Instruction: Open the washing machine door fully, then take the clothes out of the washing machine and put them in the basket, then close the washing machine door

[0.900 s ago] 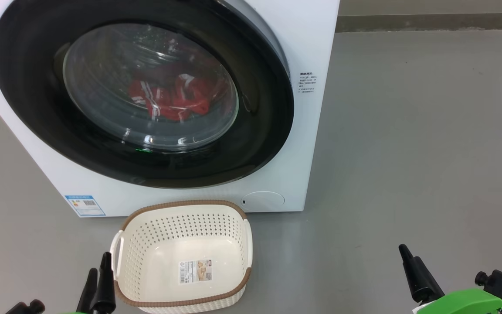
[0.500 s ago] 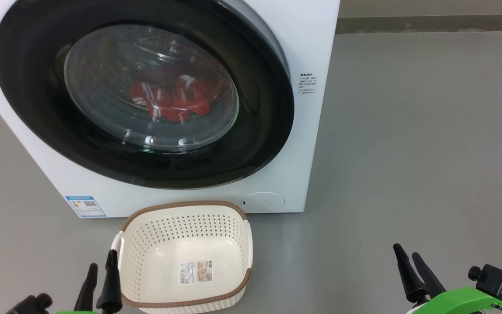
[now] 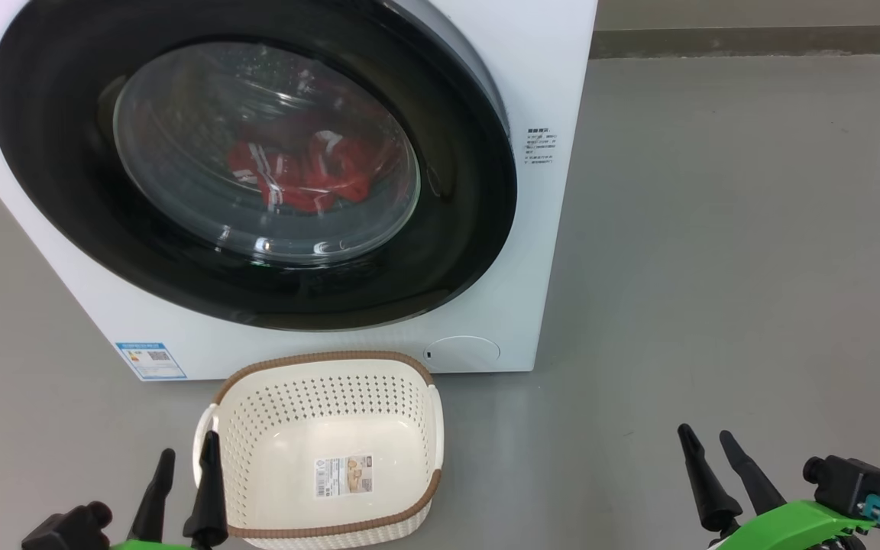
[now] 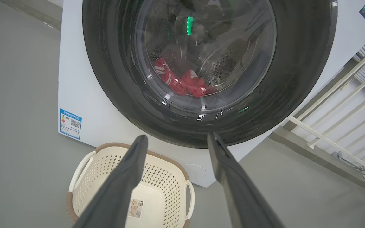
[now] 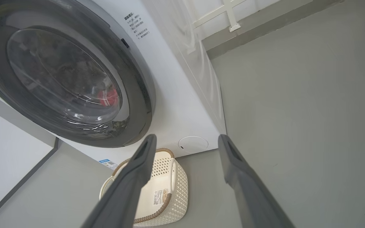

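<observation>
At the lower corners of the head view, the left tool (image 3: pixel 190 444) and the right tool (image 3: pixel 703 431) are seen spread wide and empty. Both have been edged slightly inward since a moment ago, so the reach is judged barely begun. Just beyond, the basket (image 3: pixel 318 357) is set empty on the floor before the washing machine (image 3: pixel 554 76). Higher up, the glossy black washing machine door (image 3: pixel 448 252) appears shut, and the clothes (image 3: pixel 302 176), red with white stripes, are seen behind its glass.
</observation>
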### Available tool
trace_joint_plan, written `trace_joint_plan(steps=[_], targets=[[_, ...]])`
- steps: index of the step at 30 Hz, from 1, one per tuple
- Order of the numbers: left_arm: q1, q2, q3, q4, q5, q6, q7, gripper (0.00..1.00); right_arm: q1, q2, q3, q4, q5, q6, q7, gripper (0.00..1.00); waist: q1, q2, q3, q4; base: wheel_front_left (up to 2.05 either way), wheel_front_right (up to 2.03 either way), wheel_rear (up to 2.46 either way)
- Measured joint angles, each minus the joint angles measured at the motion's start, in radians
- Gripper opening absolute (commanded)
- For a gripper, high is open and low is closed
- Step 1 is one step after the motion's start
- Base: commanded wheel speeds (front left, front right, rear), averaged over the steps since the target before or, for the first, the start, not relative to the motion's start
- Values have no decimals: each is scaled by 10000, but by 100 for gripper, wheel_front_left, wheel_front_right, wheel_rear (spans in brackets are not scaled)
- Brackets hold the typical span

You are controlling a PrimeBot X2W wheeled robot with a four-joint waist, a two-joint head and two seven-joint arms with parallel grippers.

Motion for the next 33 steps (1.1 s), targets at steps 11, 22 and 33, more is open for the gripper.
trace_joint_plan(steps=[11,22,33], targets=[[-1,21,-94,-75,1290,12,-347,100,-1,-176,180,36,-1112,13,-322,100,0,0,-15,39,0,0,0],[0,65,-242,-136,2452,12,-614,100,-2,-278,268,2,-2098,17,-614,100,0,0,-20,25,0,0,0],[3,90,-359,-222,3499,13,-959,100,-2,-418,320,-148,-3300,81,-943,100,0,0,21,35,0,0,0]])
